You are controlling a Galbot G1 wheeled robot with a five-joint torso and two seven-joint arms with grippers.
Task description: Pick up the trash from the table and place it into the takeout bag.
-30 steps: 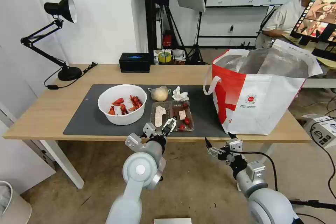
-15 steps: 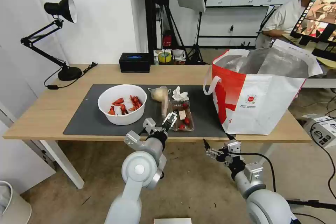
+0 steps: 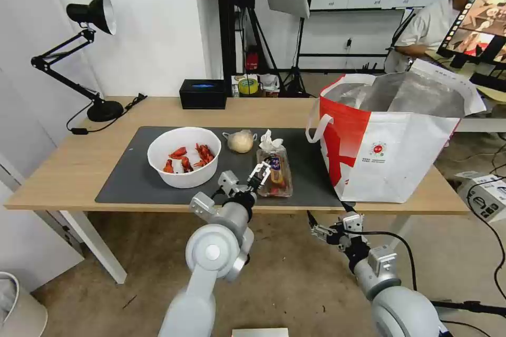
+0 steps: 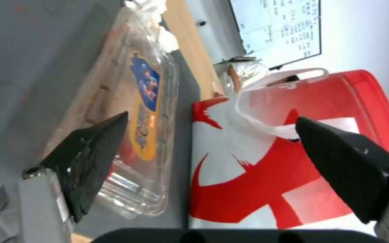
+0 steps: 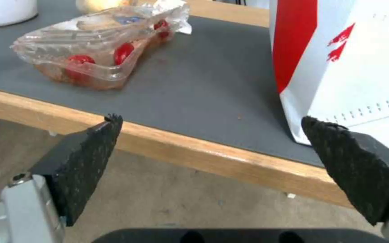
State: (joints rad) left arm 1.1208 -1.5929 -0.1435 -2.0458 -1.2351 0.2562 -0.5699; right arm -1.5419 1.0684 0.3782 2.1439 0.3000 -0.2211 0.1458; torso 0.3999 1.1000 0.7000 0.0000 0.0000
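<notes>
Hovering spread-fingered beside the closed tray (image 3: 274, 171), the left gripper (image 3: 262, 173) faces the bag (image 3: 390, 158) at three o'clock; right gripper (image 3: 329, 227) hangs spread in front of the table (image 3: 63, 168).

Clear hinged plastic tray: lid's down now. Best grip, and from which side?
Judging by its pose, grip the clear hinged plastic tray across its narrow width near the end facing the table edge, coming from the robot's side. It lies flat on the dark grey mat, long axis pointing away, with thin flexible walls. The left tool, open, hovers there; the open right tool sits in front of the table edge.
</notes>
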